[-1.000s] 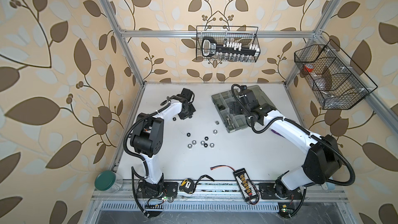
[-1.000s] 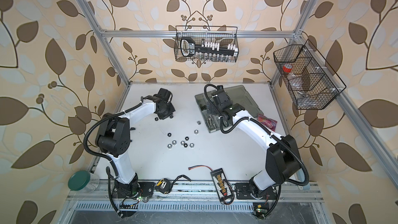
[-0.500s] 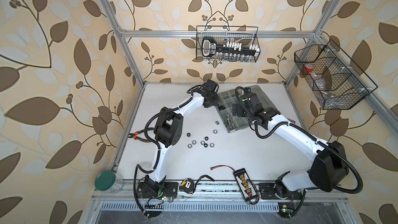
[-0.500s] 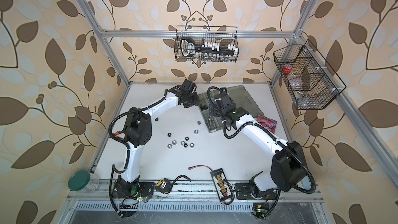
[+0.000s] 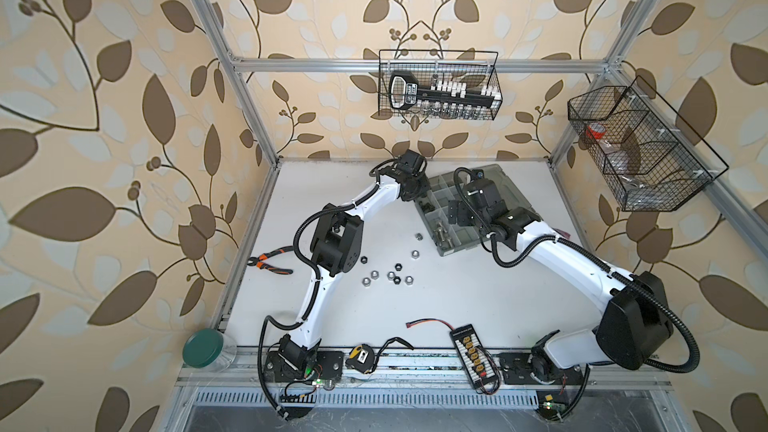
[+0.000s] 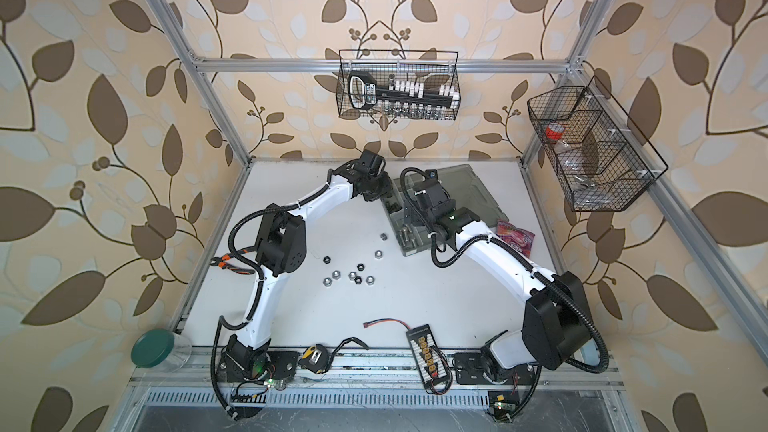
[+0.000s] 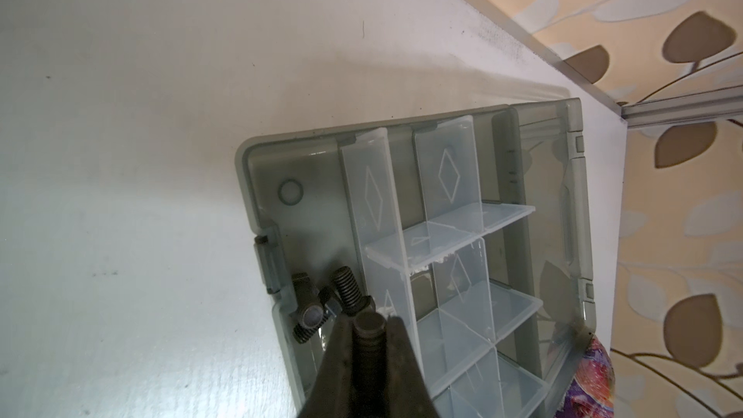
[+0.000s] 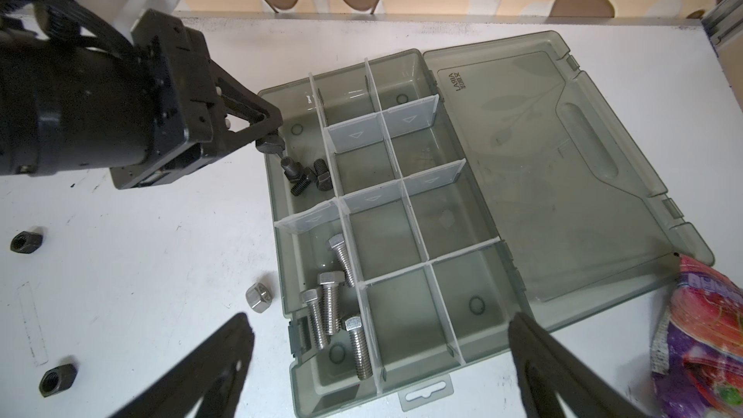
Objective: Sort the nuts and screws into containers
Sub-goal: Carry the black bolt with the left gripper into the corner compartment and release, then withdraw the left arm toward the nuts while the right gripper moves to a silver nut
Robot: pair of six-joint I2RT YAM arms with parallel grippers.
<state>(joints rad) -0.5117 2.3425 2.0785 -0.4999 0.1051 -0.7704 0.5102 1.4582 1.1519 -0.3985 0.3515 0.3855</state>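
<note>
The translucent grey case (image 5: 505, 184) (image 8: 542, 178) lies open at the back of the table. My left gripper (image 7: 370, 325) (image 8: 270, 142) (image 5: 417, 198) is shut on a black screw (image 7: 369, 324) and hangs over a corner compartment that holds three black screws (image 7: 307, 315) (image 8: 305, 174). Several silver screws (image 8: 331, 303) (image 5: 441, 234) lie in the near corner compartment. My right gripper (image 8: 380, 317) (image 5: 455, 214) stands open above that near end of the case, holding nothing. Several silver and black nuts (image 5: 390, 276) (image 6: 353, 276) lie loose on the table; a silver nut (image 8: 259, 295) sits beside the case.
Pliers (image 5: 270, 265) lie at the left edge. A tape measure (image 5: 360, 357), a connector board (image 5: 471, 351) and a green-lidded jar (image 5: 203, 349) sit along the front. A snack packet (image 6: 515, 238) lies right of the case. Wire baskets (image 5: 438, 89) (image 5: 636, 151) hang on the walls.
My left arm has swung from the back left of the table rightwards to the case's corner, still shut. My right gripper has stayed open over the case, shifting only slightly.
</note>
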